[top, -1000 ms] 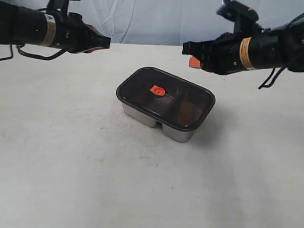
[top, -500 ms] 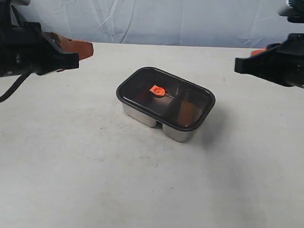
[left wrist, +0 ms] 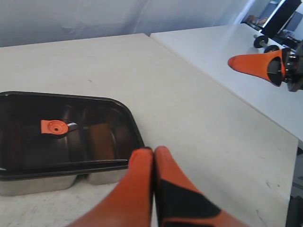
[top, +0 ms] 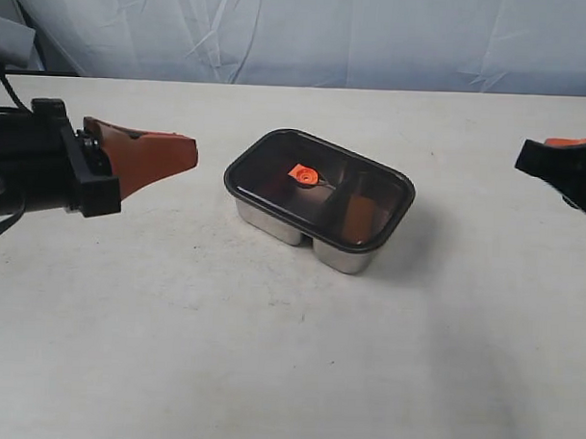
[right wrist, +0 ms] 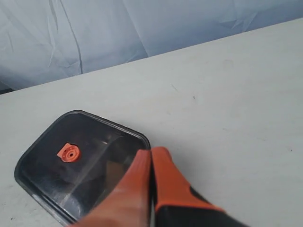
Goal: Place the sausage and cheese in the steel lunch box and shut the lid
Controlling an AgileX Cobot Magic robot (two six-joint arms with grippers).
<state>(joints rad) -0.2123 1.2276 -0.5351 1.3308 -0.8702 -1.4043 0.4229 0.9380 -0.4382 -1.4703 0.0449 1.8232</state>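
Mid-table, the lid (top: 318, 187) sat on the steel lunch box (top: 346, 257), maybe unsealed without pressing; left gripper (left wrist: 153, 156) and right gripper (right wrist: 150, 157) were pinched together, empty.

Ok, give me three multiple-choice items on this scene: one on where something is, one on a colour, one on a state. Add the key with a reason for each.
1. Where is the lid?
A. seated on the steel lunch box
B. lying beside the box
C. standing on edge behind the box

2. What colour is the valve in the middle of the lid?
A. blue
B. orange
C. green

3. How is the left tool?
A. wide open
B. shut on nothing
C. clamped on the lid's edge

Key:
1 A: the dark lid covers the whole top of the box.
2 B: the valve shows orange in all three views.
3 B: the left wrist view shows it closed tip to tip, apart from the box.
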